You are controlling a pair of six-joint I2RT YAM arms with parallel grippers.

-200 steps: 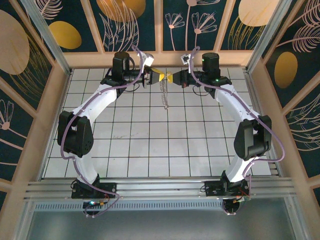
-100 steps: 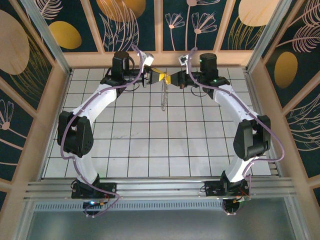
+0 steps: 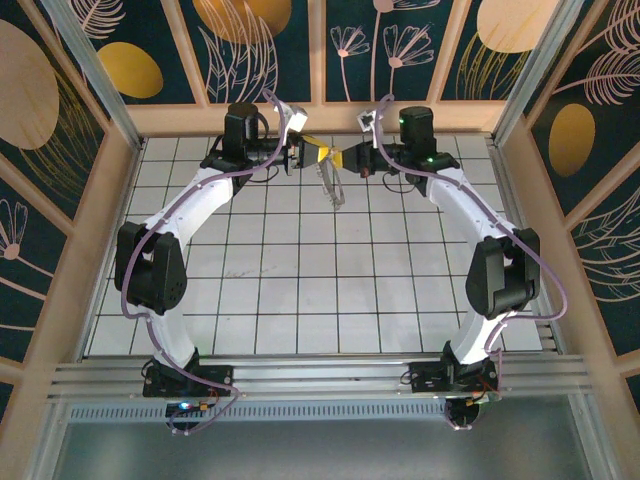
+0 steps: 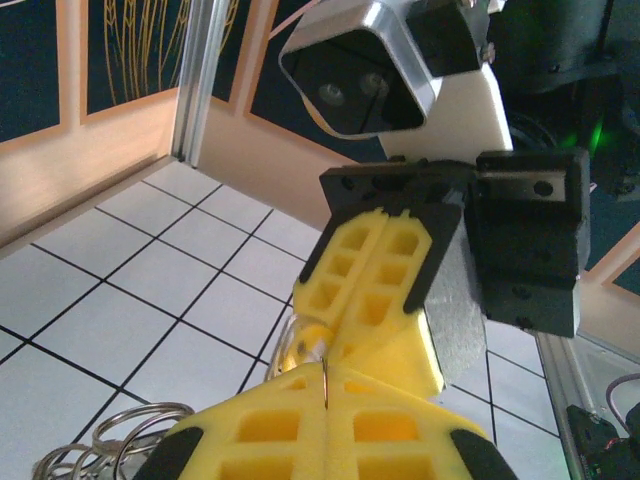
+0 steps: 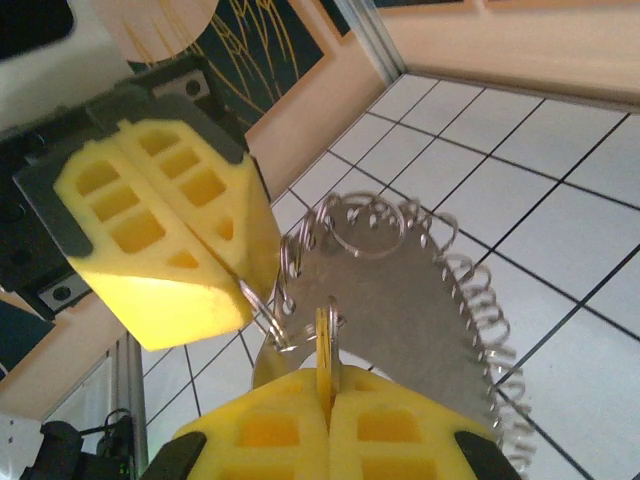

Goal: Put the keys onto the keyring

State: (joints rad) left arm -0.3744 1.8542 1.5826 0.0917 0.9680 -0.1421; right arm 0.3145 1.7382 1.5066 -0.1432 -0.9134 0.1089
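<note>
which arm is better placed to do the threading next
Probably right: the shut right gripper pinches a thin metal ring at the silver metal ring chain, which the shut left gripper grips too.

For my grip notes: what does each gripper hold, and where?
Left gripper and right gripper each pinch a ring at the top of the keyring.

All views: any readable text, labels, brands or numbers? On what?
None: no words, numbers or brand marks can be read in any view.
Left gripper, right gripper: plain yellow pads, no marking.
Keyring: too small to tell whether anything is stamped on it.
Wall panels: leaf and flower drawings, no lettering.
</note>
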